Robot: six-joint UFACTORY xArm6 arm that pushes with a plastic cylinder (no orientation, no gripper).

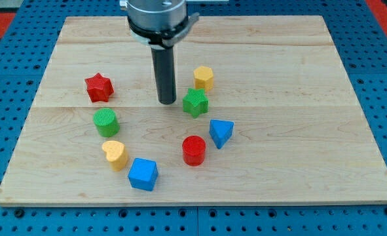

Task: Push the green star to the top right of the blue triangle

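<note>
Star push: our tip on its left

Our tip point(167, 103) sits just left of the green star point(195, 102), placed to shove it right; star lies upper-left of the blue triangle point(221, 132). No hand fitted.

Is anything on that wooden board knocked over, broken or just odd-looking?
Nothing stands out. All the blocks sit flat and apart on the wooden board, none chipped or tipped. My tip rests just to the view's left of the green star, which lies above and left of the blue triangle.
</note>
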